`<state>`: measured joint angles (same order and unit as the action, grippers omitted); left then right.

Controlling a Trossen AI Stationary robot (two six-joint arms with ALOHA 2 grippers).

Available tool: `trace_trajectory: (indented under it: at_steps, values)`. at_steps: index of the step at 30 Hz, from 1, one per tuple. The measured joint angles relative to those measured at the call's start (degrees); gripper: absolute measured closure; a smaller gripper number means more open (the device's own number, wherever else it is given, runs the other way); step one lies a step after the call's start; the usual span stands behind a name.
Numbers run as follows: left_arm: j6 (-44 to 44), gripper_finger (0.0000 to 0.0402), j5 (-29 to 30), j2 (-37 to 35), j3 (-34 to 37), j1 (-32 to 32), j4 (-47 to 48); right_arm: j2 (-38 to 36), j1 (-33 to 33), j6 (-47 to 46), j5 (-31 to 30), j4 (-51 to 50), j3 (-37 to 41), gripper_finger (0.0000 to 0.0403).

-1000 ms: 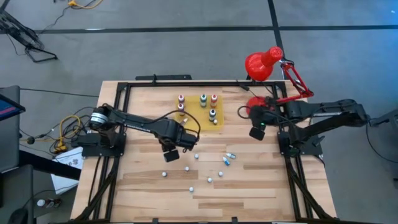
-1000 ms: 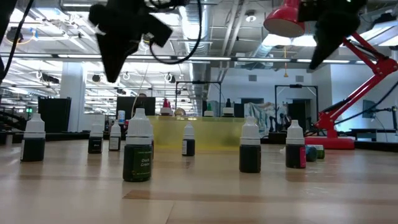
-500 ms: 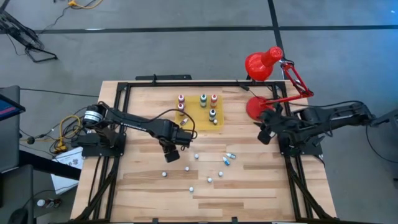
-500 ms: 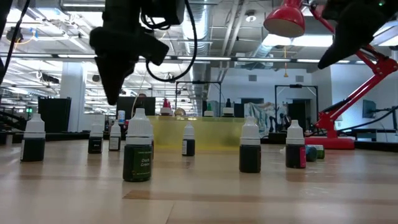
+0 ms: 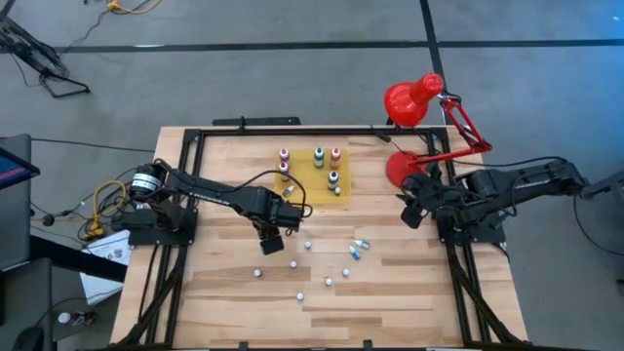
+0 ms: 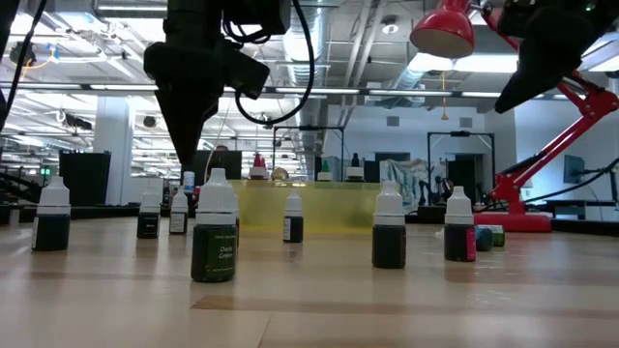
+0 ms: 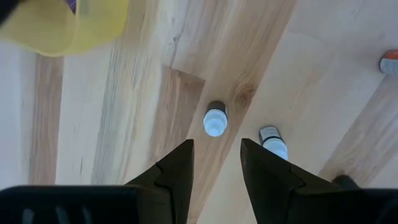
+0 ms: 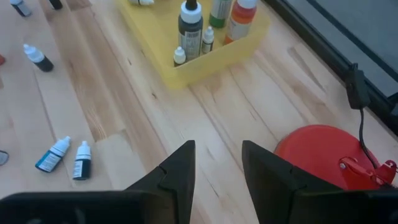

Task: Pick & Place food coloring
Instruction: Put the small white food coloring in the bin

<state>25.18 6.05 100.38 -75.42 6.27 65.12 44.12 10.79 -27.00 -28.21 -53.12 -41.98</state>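
Crowding the table's far right corner, a red desk lamp (image 5: 414,98) sets its round base (image 5: 403,168) just beside the right gripper (image 5: 410,213), at about eleven o'clock from it; from the right wrist that base (image 8: 323,152) lies just to the right of the fingers (image 8: 177,171), which stand a little apart with nothing between them. At twelve o'clock of the table's centre lies a yellow tray (image 5: 314,173) carrying five upright bottles, one with a green body (image 5: 319,156) and one orange (image 5: 335,155). The left gripper (image 5: 270,240) hangs over bare wood at about seven o'clock from the tray, its fingers (image 7: 176,176) likewise parted and holding nothing; below and just beyond their tips stands one white-capped food coloring bottle (image 7: 215,121), with a second (image 7: 272,139) beside the other finger. More small bottles are scattered over the near half of the table, two lying on their sides (image 5: 359,246) at three o'clock from the left gripper, well clear of both arms. From table height a dark green bottle (image 6: 214,228) stands nearest, others in a loose row behind it, and the left gripper (image 6: 198,150) hangs above it without touching. The table (image 5: 409,283) is pale butcher-block wood inside a black frame, on a grey floor; beyond it is a large bright room with exposed ceiling pipes. Loose cables (image 5: 102,210) lie by the left arm's base.
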Motion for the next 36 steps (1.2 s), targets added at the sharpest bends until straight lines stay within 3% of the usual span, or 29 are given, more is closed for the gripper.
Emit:
trace_trajectory:
  at_steps: [14,27,36]
  values:
    - [-0.98,0.0277,-0.84,0.0,0.0,0.08,-3.19,6.95,0.0,0.0,0.15,0.0,-0.02,0.0281]
    - [0.1,0.0277,-0.62,0.02,-0.02,0.84,0.42,15.9,-0.24,0.0,0.5,-0.53,-0.02,0.0281]
    - [0.92,0.0277,0.43,0.04,-0.02,0.91,-0.65,9.11,-0.03,0.0,4.07,-6.31,1.34,0.0281]
